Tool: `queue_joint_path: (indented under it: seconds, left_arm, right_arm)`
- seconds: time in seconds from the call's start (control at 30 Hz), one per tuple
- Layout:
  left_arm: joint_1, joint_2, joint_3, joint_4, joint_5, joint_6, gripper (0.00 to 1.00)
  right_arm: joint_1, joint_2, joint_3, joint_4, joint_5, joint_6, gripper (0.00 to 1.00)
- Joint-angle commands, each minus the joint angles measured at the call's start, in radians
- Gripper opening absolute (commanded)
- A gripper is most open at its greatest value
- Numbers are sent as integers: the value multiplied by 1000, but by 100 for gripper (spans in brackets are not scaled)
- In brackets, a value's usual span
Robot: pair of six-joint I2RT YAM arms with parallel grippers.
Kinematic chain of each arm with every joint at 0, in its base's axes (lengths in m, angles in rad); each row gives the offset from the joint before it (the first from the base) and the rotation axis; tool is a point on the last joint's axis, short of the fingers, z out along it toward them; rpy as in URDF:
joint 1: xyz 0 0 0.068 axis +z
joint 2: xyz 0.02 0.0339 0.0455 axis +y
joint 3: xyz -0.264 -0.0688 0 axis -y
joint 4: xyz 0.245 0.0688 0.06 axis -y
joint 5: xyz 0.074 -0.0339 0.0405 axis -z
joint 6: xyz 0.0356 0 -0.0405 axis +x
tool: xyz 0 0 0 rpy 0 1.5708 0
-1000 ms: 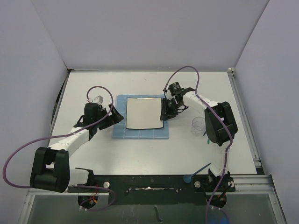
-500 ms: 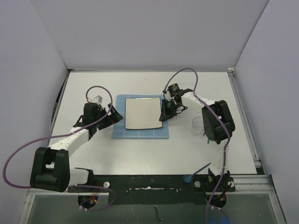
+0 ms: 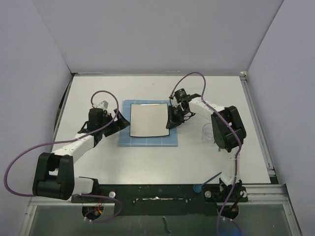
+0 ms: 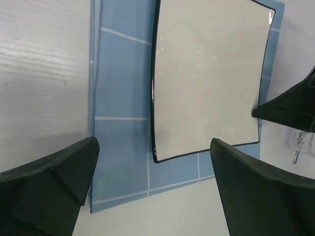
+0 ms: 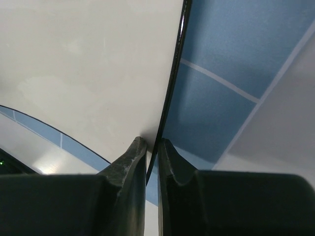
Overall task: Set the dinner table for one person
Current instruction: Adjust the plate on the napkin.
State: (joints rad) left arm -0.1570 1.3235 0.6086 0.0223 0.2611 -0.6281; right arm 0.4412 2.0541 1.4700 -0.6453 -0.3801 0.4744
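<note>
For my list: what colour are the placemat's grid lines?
White on the blue placemat; left wrist view.

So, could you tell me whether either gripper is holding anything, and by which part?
The right gripper is pinching the square plate by its dark rim, on the edge nearest that arm. The left gripper is open and holds nothing.

A plate (image 3: 149,119) sits on a placemat (image 3: 147,141) at the middle of the table (image 3: 147,164). A cup (image 3: 208,131) stands right of the mat.
</note>
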Motion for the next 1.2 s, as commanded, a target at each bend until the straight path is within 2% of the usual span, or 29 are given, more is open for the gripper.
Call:
queue_joint_path:
  seconds: [0.0,0.27,0.6,1.17]
  left_arm:
    - [5,2,23,73,21,-10,97]
    - [7,-11,13,74,27,-12,97]
    - [10,-12,2,90,42,-20,97]
    - [10,30,22,97,61,-14,97]
  right_arm:
    - [74,-24,35,-12,8,-8,0]
    - [130,-29,51,-35,34,3,0]
    - [128,-67,6,-33,66,1,0]
    - [9,-117,-37,-14,52,-22,0]
